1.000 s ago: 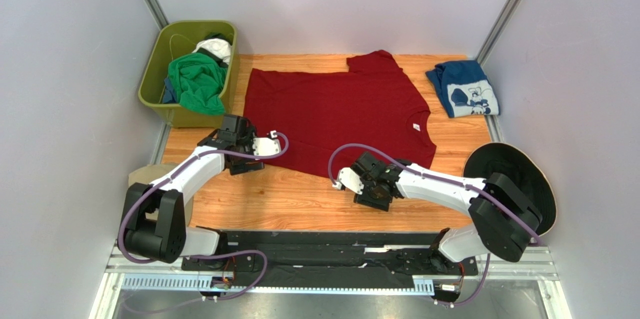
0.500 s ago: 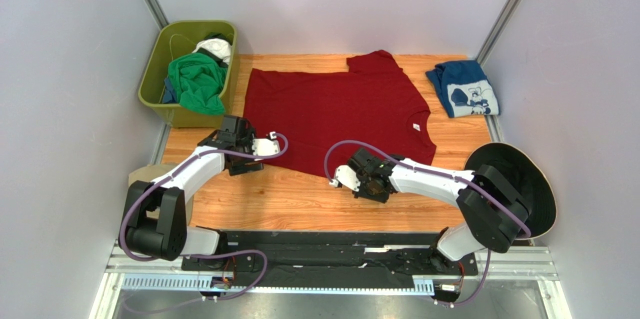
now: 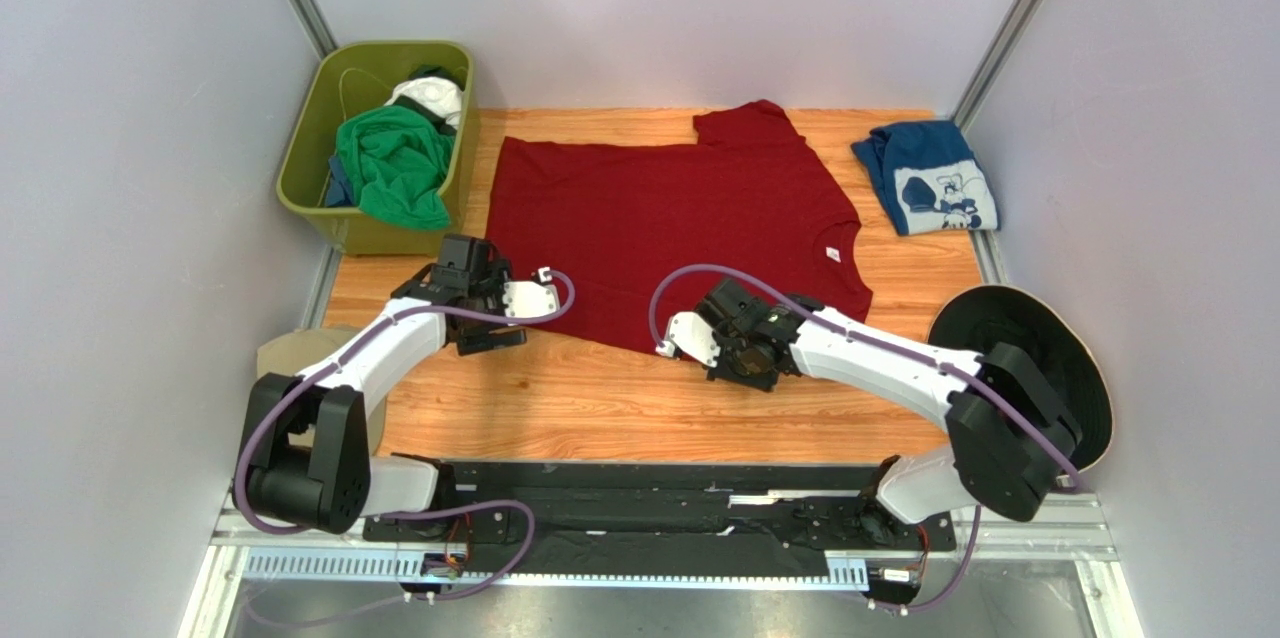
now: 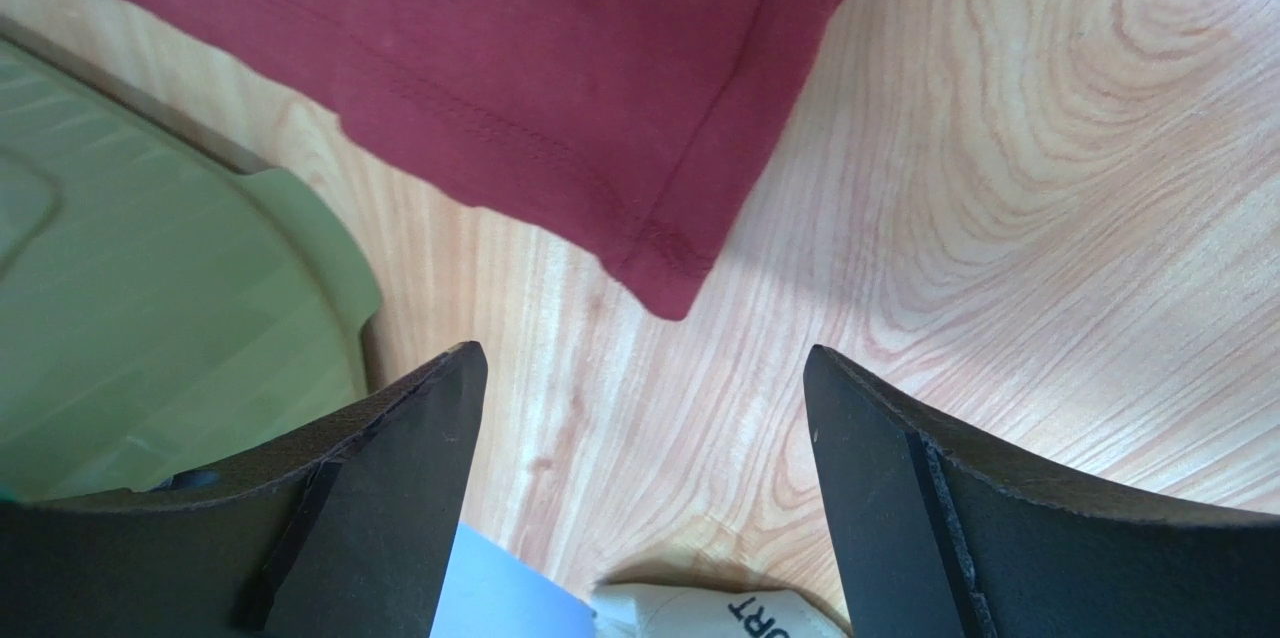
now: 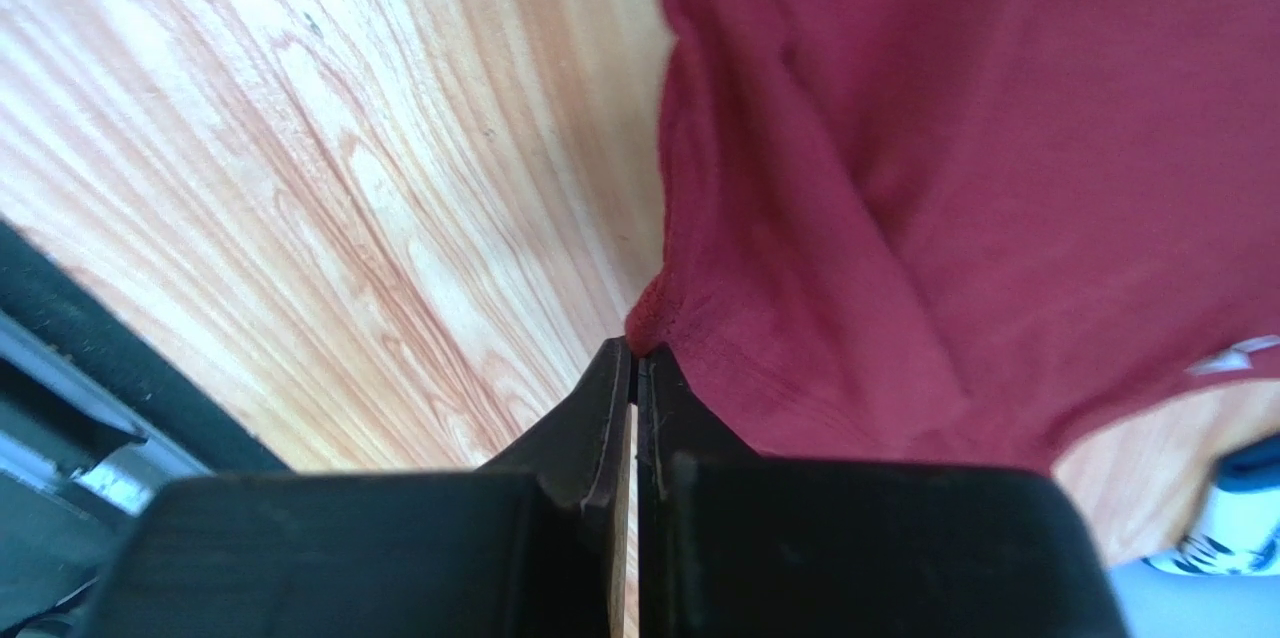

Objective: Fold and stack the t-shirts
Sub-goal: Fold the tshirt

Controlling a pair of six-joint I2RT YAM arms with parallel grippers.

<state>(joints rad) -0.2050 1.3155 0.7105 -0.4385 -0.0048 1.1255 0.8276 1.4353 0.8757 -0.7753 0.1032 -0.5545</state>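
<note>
**One shirt folded, one spread flat, more in the bin**

Little of the folding is judged to be done. The navy-blue t-shirt (image 3: 927,176) is already folded and is laid at the upper right of the surface, where it may serve as the base of a stack. The dark red t-shirt (image 3: 676,226) is spread flat across the middle of the overhead view, one sleeve toward the top of the frame, and no fold is seen in it yet. The green t-shirt (image 3: 391,158) is bundled with other cloth in the olive bin (image 3: 301,143) at the upper left.

A first fold of the red shirt appears to be in preparation. The right fingers (image 5: 571,443) are pressed together on a pinch of its lower hem, right of centre. The left fingers (image 4: 376,488) are spread wide above its lower left corner, which is seen between them and is not touched.

The wooden surface (image 3: 601,398) is of pale, strongly grained boards. It is enclosed by plain light grey walls, with metal posts at the far corners. A round black bin (image 3: 1052,338) is seen at the right edge, behind the right arm.
</note>
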